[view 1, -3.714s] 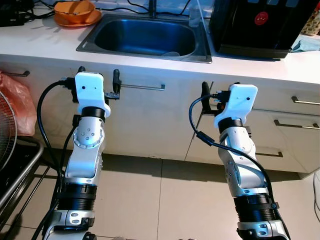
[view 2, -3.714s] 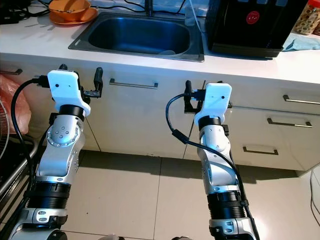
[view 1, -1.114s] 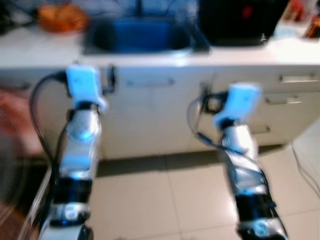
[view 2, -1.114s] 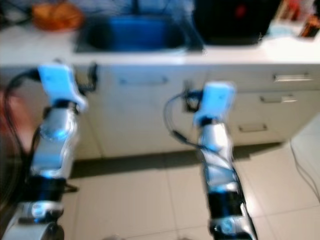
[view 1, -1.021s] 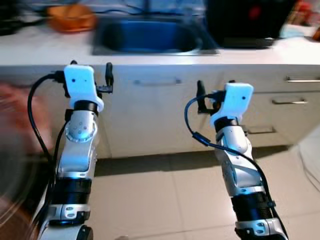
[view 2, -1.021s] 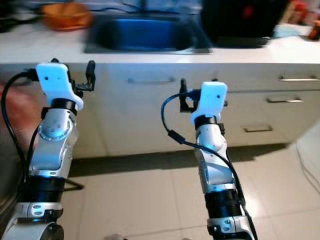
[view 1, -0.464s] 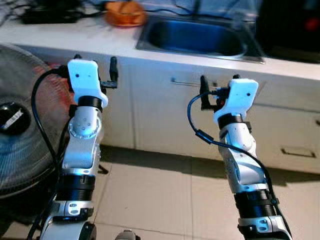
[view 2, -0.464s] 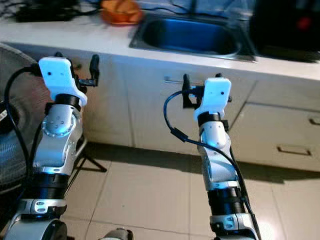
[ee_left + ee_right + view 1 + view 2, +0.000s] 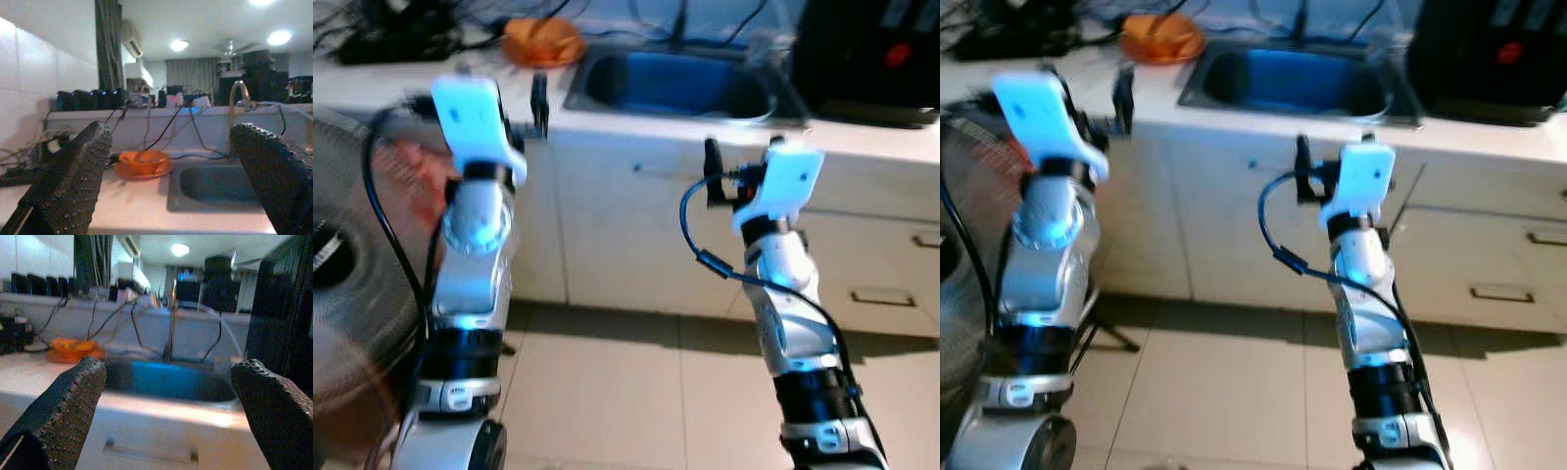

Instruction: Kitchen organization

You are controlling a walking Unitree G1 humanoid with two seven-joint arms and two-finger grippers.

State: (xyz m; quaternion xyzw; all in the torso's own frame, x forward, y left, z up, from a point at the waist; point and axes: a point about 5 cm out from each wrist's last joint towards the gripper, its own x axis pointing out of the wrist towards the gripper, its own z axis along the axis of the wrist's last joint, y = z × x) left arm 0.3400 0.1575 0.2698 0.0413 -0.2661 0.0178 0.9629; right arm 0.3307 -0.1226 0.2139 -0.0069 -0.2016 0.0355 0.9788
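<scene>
Approach step, likely toward orange bowl (image 9: 541,41) on surface (image 9: 421,78), just left of sink (image 9: 677,83). Left hand (image 9: 168,166) raised, fingers wide apart, empty; right hand (image 9: 166,406) likewise spread, empty, facing sink. Advice: settle stance, let blur clear, come in level. Bowl shallow, glossy orange, contents unclear.
</scene>
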